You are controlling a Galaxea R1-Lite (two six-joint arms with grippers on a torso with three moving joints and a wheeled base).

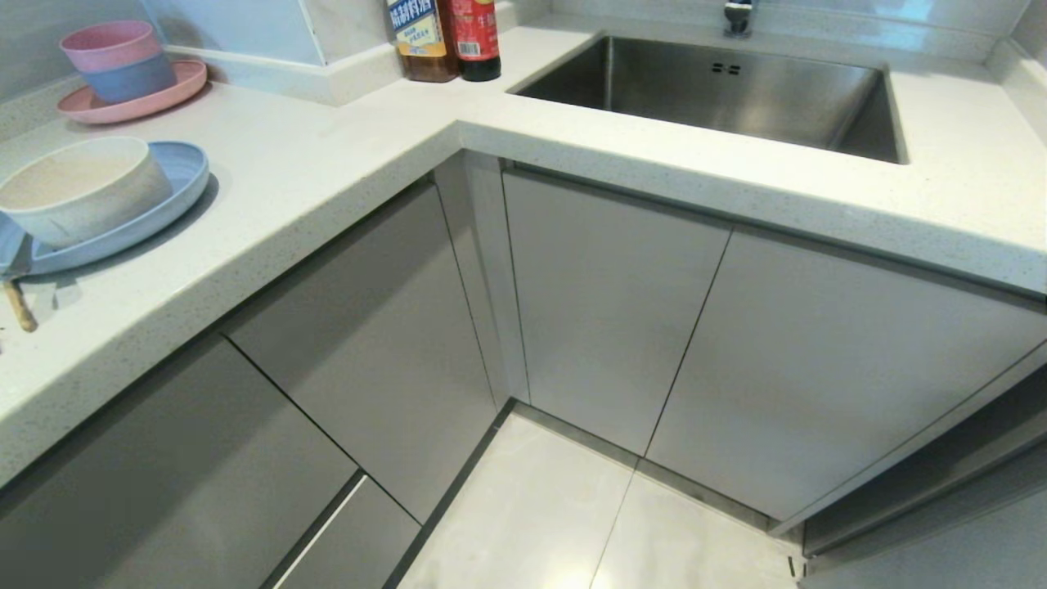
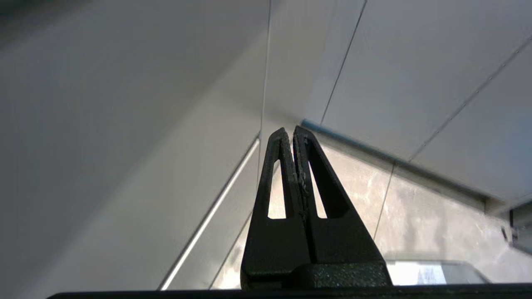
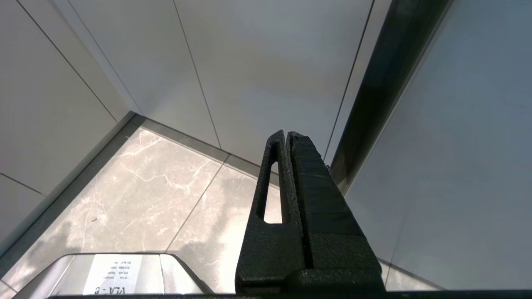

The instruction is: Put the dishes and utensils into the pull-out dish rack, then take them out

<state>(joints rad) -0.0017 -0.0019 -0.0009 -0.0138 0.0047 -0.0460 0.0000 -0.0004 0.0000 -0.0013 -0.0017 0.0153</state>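
A pale blue plate (image 1: 176,192) lies on the counter at the far left, and a cream-white bowl (image 1: 78,192) stands on it. Just in front of the plate, at the picture's edge, the tip of a wooden chopstick (image 1: 19,305) shows. I see no fork. No wire of the pull-out dish rack shows; all cabinet fronts are shut, among them a narrow pale front (image 1: 483,278) in the corner. Neither arm is in the head view. My left gripper (image 2: 291,129) is shut and empty, low before the cabinet fronts. My right gripper (image 3: 286,133) is also shut and empty above the floor.
A pink plate (image 1: 164,96) with stacked pink and blue bowls (image 1: 119,59) stands at the back left. Two bottles (image 1: 446,37) stand beside the steel sink (image 1: 720,90). The counter edge (image 1: 458,135) overhangs the grey cabinet fronts. Marble floor tiles (image 1: 572,523) lie below.
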